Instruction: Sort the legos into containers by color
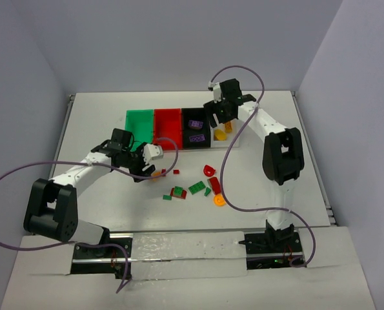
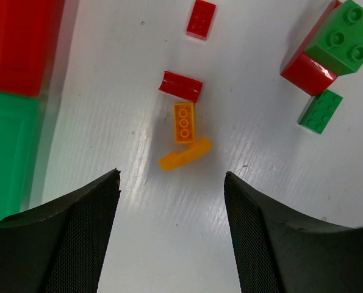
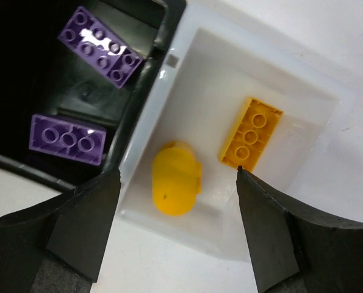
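I log, left to right: green bin (image 1: 139, 120); red bin (image 1: 167, 120); black bin (image 1: 187, 130), two purple bricks (image 3: 100, 46) inside; clear white bin (image 3: 205, 91), two orange-yellow pieces (image 3: 251, 133) inside. Left tool (image 2: 172, 183) spread above loose legos (image 2: 183, 122) on the surface (image 1: 95, 129); right tool (image 3: 178, 177) spread above the white bin.

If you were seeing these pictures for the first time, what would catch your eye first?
The row of bins at the far middle of the table, green, red, black and clear, stands out first, with two purple bricks in the black one. The right gripper hangs open over the clear bin, which holds two orange-yellow pieces. Loose red and green bricks lie scattered before the row.
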`<state>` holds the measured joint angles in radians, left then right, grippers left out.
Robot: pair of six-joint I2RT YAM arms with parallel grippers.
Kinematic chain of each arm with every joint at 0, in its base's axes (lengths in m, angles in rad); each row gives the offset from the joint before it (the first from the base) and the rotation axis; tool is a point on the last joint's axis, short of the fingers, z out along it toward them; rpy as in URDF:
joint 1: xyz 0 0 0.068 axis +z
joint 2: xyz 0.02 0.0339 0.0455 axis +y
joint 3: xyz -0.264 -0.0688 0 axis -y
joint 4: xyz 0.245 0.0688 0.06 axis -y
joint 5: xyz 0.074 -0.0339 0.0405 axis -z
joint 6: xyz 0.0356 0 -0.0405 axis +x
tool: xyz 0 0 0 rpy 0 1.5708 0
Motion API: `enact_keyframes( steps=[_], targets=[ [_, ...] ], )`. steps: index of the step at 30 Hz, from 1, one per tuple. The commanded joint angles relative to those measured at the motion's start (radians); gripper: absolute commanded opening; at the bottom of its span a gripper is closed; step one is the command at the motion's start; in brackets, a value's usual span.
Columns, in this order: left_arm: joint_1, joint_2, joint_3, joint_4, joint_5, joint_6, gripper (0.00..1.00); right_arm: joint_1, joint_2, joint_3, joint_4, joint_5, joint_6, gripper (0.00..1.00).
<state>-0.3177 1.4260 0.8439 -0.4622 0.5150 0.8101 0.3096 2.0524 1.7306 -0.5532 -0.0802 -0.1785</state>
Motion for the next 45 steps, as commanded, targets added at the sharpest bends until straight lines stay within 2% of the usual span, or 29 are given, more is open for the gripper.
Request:
enact_keyframes(
  steps=[1, 7, 11, 16, 20, 25, 30, 35, 39, 45],
  targets=[
    [-0.011, 0.025, 0.0, 0.005, 0.083, 0.127, 0.75, -0.003, -0.125, 0.031, -0.034, -0.081, 0.022, 0.84],
    [-0.014, 0.007, -0.014, 0.021, 0.102, 0.106, 0.75, -0.003, -0.405, -0.24, -0.046, -0.213, -0.038, 0.84],
    [-0.014, -0.058, -0.039, 0.067, 0.101, 0.039, 0.76, 0.002, -0.573, -0.421, -0.091, -0.302, -0.119, 0.83],
    [-0.011, -0.113, -0.03, 0.106, 0.084, -0.109, 0.79, 0.062, -0.701, -0.571, -0.217, -0.324, -0.135, 0.79],
    [0.006, -0.147, 0.006, 0.154, 0.017, -0.294, 0.82, 0.153, -0.766, -0.71, -0.263, -0.275, -0.105, 0.79],
    [0.025, -0.204, 0.019, 0.164, -0.016, -0.374, 0.85, 0.217, -0.728, -0.743, -0.321, -0.256, -0.071, 0.76],
    [0.042, -0.215, 0.004, 0.177, -0.054, -0.381, 0.86, 0.296, -0.64, -0.735, -0.348, -0.237, -0.021, 0.74],
    [0.055, -0.222, -0.005, 0.201, -0.064, -0.396, 0.87, 0.38, -0.585, -0.729, -0.32, -0.24, 0.091, 0.67],
    [0.06, -0.225, -0.002, 0.208, -0.068, -0.4, 0.87, 0.446, -0.533, -0.745, -0.282, -0.102, 0.202, 0.6],
    [0.065, -0.213, 0.006, 0.22, -0.067, -0.391, 0.88, 0.485, -0.502, -0.778, -0.235, -0.018, 0.287, 0.58]
  ],
)
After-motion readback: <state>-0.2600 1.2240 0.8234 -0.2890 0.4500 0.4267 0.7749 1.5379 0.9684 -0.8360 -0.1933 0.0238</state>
